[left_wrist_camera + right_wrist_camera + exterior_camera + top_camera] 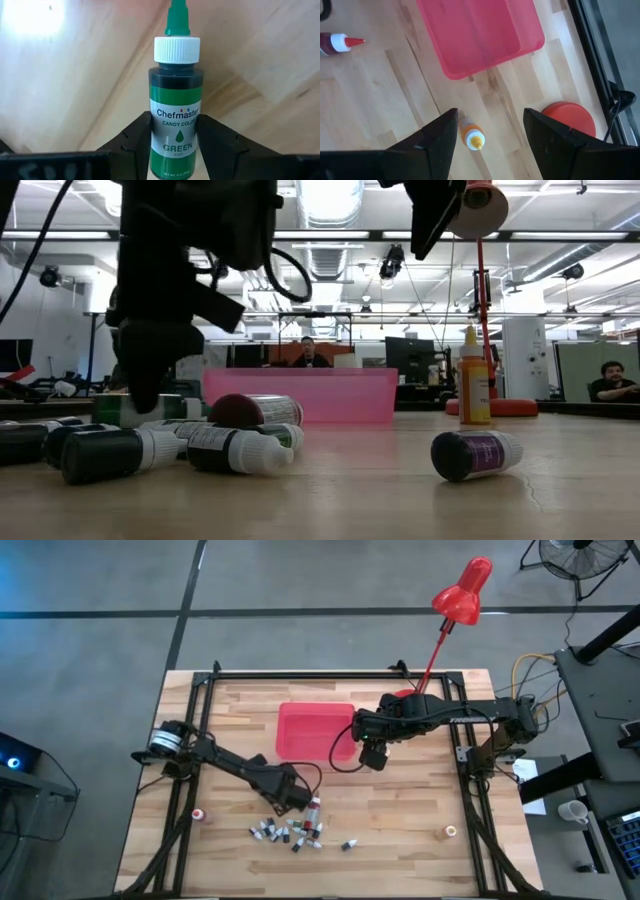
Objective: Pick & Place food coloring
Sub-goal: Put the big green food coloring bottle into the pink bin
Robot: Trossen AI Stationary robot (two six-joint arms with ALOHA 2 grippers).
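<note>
While your left gripper pinches the green bottle low and your right gripper hangs wide, a quick lift could tip it free.

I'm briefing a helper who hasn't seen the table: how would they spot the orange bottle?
Start at the red tray in the middle of the wooden table. Just off its corner, toward the red lamp base, the orange bottle stands alone under the open right claw. Unlike the small bottles heaped by the left arm, it stands upright, apart, with a yellow tip.
</note>
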